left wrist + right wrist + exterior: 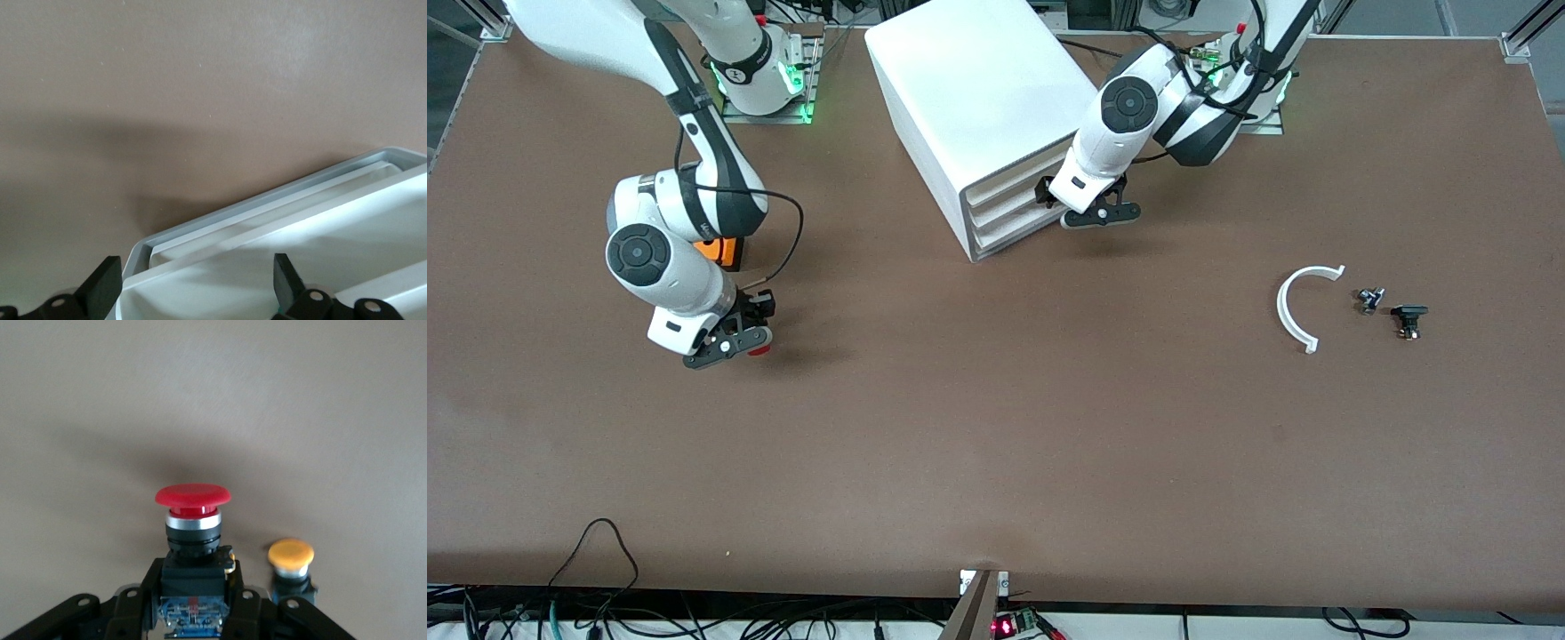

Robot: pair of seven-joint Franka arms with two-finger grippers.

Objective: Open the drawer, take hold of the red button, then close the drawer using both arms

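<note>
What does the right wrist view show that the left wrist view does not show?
Only the right wrist view shows the red button, its black body clamped in the right gripper, and an orange-capped button beside it. Only the left wrist view shows the white drawer unit and the left gripper, open, right at the drawer fronts. Both show the brown table.
</note>
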